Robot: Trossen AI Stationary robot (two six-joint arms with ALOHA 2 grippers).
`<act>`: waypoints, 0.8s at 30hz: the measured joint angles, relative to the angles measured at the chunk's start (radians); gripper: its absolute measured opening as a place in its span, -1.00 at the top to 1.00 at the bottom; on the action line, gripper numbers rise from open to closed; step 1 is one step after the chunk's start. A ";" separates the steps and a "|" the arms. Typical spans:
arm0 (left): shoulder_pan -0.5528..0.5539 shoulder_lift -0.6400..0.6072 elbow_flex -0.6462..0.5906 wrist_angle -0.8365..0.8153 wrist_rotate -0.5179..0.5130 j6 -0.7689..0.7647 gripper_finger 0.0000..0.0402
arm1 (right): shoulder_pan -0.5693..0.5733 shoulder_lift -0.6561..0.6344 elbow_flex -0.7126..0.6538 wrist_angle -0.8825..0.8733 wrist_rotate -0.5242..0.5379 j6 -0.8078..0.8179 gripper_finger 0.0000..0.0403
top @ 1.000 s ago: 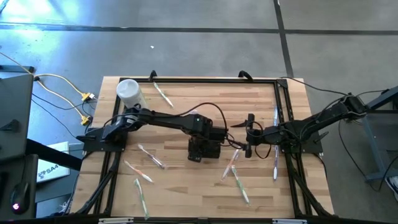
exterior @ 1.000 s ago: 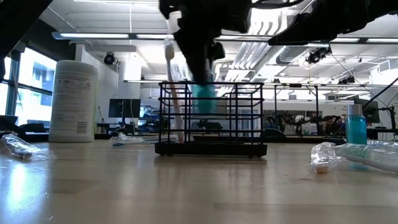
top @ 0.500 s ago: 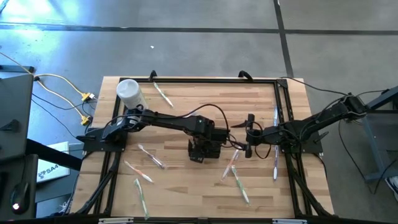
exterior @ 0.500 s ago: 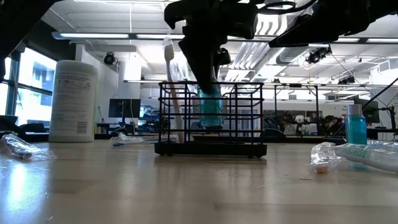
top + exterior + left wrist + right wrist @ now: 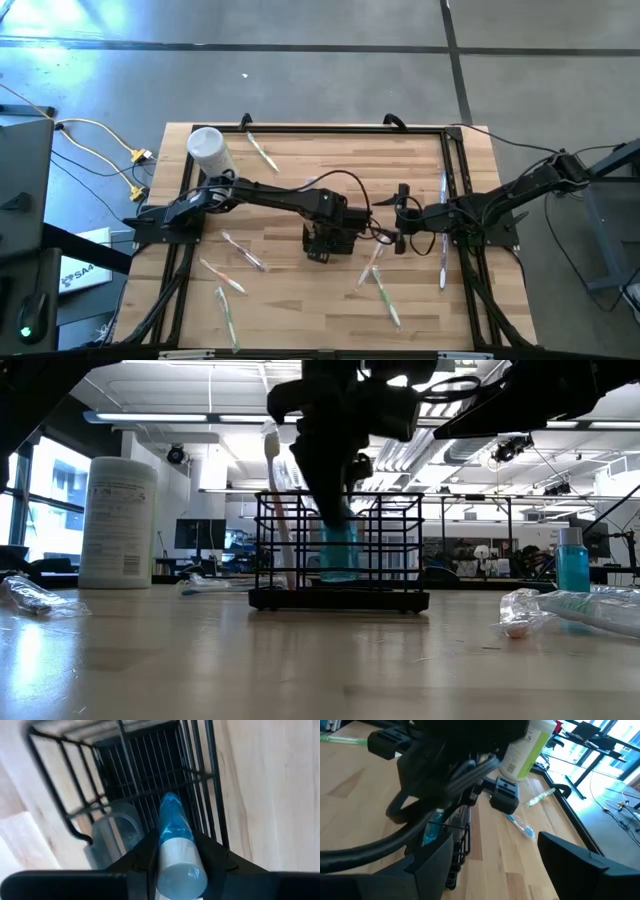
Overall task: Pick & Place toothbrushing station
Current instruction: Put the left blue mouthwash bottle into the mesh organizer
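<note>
The toothbrushing station, a black wire holder, stands on the table's middle; it also shows in the low view. A white toothbrush stands upright in its left part. My left gripper is right above the holder, shut on a blue tube with a grey cap that reaches down into it. My right gripper is open and empty, just right of the holder, above the table. My left gripper pinches the blue tube between its two fingers near the capped upper end. The fingers come from above, pointing down. The tube hangs upright below them, its lower part inside a compartment of the holder; whether it touches the bottom I cannot tell.
A white cylindrical container stands at the far left. Several wrapped toothbrushes lie about the table, at the front left, at the right of the holder and at the back. A blue bottle shows at the right.
My left gripper has gone down over the holder with the blue tube, which stays upright and now sits deeper inside the wire compartment. The holder and the toothbrush have kept their place.
</note>
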 joint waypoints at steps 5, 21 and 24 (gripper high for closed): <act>0.000 0.012 0.002 0.009 -0.001 -0.001 0.54 | 0.000 0.000 0.000 -0.006 -0.001 0.003 -0.40; 0.000 0.028 0.003 0.007 0.003 -0.002 0.53 | 0.000 0.000 0.000 -0.013 0.000 0.006 -0.40; 0.000 0.028 0.003 0.008 0.001 -0.002 0.49 | 0.000 0.000 0.000 -0.013 0.001 0.006 -0.40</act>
